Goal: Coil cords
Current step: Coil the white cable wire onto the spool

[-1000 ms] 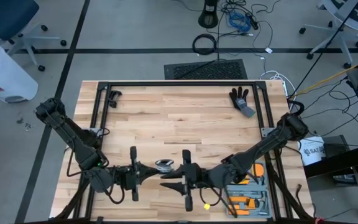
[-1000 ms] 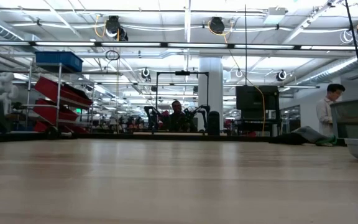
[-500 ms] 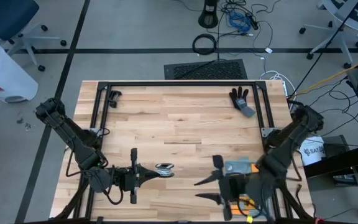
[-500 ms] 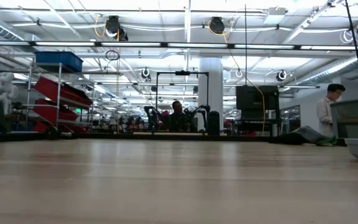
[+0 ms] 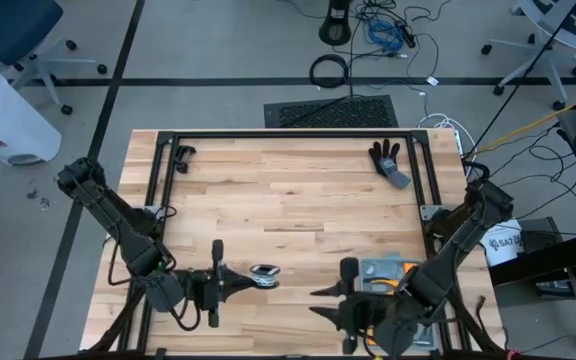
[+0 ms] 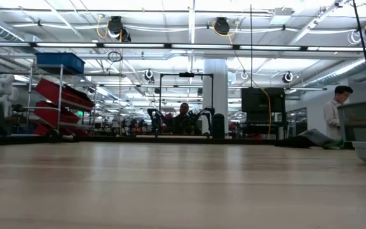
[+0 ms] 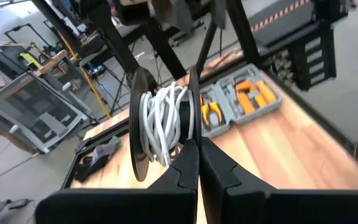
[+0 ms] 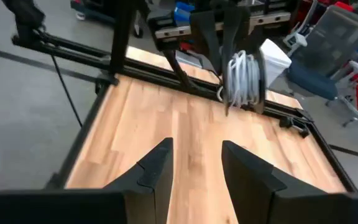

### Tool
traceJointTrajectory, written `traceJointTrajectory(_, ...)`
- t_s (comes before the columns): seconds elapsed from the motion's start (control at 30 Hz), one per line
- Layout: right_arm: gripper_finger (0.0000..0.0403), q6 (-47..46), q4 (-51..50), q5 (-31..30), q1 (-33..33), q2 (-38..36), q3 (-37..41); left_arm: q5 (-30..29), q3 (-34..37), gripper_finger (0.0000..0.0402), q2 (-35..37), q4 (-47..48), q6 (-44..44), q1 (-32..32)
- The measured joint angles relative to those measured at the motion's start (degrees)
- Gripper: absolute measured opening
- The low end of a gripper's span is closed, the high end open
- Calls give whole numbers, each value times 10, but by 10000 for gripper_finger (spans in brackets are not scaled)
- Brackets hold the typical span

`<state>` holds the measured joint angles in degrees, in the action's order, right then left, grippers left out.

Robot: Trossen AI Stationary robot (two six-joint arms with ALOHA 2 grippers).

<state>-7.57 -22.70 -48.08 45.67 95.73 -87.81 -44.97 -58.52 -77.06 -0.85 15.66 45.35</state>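
Now the left gripper [image 5: 251, 279] clamps the reel [image 5: 264, 272] of white cord [image 7: 162, 118] at six o'clock; the right gripper [image 5: 316, 302], fingers apart, should re-approach squarely.

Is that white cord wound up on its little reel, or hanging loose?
Wound up. The white cord sits in tight loops between the reel's two black discs, held by the shut left gripper; only a short bit sticks out past a disc.
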Motion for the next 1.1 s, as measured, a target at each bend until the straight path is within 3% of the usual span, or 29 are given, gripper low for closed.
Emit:
traceJointTrajectory(0.2,122,13,16,-22,-46,1,0,-1,0,2,0,26,-8,-12)
traceJointTrajectory(0.47,122,66,10,91,-108,1,1,17,0,2,0,32,-4,-15)
traceJointTrajectory(0.7,122,68,0,95,-118,6,1,22,-1,2,-3,60,-47,-15)
traceJointTrajectory(1.1,122,111,2,124,-131,14,2,24,-1,2,-35,57,-49,-31)
